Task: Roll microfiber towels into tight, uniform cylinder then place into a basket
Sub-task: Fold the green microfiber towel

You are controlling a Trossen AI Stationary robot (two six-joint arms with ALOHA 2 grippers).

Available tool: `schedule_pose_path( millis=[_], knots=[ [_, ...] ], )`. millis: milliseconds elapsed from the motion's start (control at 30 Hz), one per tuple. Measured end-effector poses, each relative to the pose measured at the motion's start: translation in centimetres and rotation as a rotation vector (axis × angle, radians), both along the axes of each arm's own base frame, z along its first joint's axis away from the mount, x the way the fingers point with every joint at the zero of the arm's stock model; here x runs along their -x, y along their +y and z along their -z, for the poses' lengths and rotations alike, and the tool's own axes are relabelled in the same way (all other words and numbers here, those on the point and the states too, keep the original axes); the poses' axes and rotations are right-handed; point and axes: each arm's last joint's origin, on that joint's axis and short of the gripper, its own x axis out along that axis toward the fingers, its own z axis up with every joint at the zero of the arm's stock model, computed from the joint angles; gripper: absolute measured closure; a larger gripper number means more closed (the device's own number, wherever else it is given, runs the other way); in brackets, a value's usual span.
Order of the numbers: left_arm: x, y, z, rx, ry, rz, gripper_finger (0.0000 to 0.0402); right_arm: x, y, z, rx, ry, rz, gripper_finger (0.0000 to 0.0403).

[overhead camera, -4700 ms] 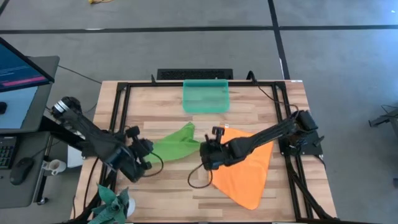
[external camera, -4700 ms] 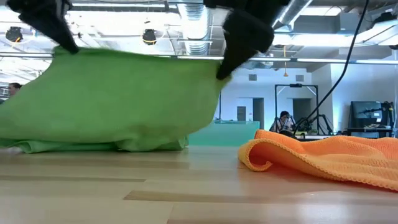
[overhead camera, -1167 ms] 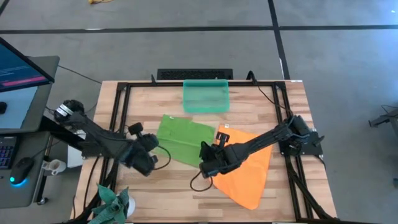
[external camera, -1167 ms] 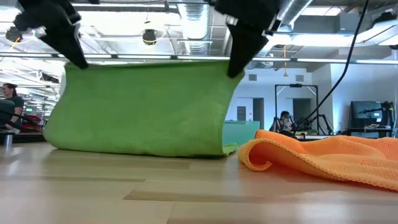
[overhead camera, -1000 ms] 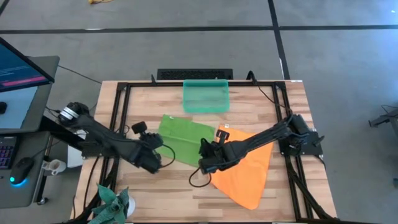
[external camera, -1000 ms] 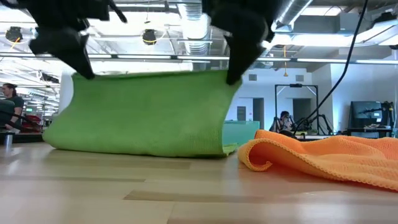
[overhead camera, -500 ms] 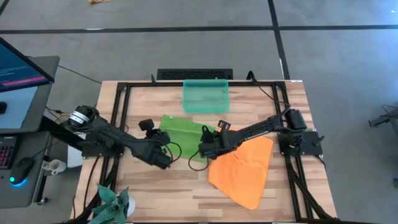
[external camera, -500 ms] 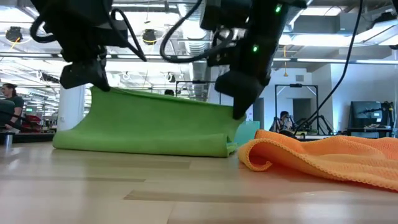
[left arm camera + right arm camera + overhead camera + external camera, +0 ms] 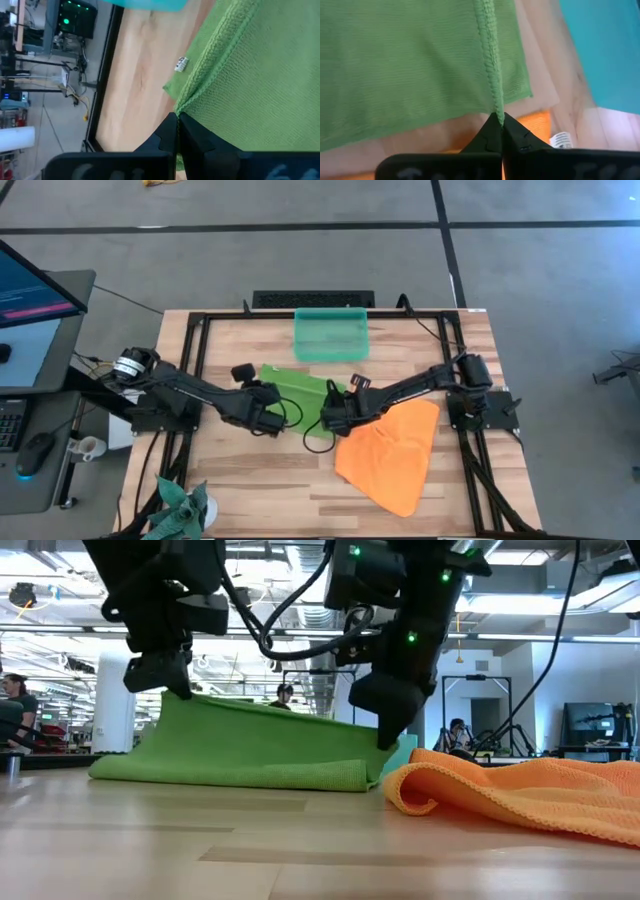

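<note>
Green towel (image 9: 296, 392) mid-fold near basket (image 9: 331, 335), near edge pinched in shut left gripper (image 9: 272, 420) and right gripper (image 9: 331, 420); next, lowering flat, releasing, then rolling tight.

No text can be read anywhere (the small white tag (image 9: 181, 64) at the green towel's (image 9: 250, 85) edge is too blurred).

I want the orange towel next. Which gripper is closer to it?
Right. The right gripper sits by the orange towel edge, pinching the green towel; the left gripper is farther left.
</note>
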Motion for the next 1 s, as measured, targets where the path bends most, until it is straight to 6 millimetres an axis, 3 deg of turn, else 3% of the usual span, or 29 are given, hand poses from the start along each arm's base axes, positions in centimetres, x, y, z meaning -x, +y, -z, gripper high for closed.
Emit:
schedule_pose_path(
  millis=[233, 567, 833, 1000],
  knots=[
    [1.0, -0.6, -0.1, 0.033, 0.057, -0.028, 0.0401, -0.7, 2.4, -2.5, -0.012, -0.050, -0.059, 0.0396],
    [2.8, -3.9, -0.5, 0.052, 0.034, -0.034, 0.0401, -0.7, 6.1, -4.3, -0.080, -0.139, -0.062, 0.0394],
    [3.8, -7.0, -3.5, 0.062, -0.026, -0.019, 0.0401, -0.2, 9.8, -6.6, -0.135, -0.194, -0.107, 0.0394],
    [4.1, -8.6, -5.8, 0.083, -0.096, -0.017, 0.0401, 0.5, 11.0, -7.7, -0.137, -0.188, -0.089, 0.0393]
  ],
)
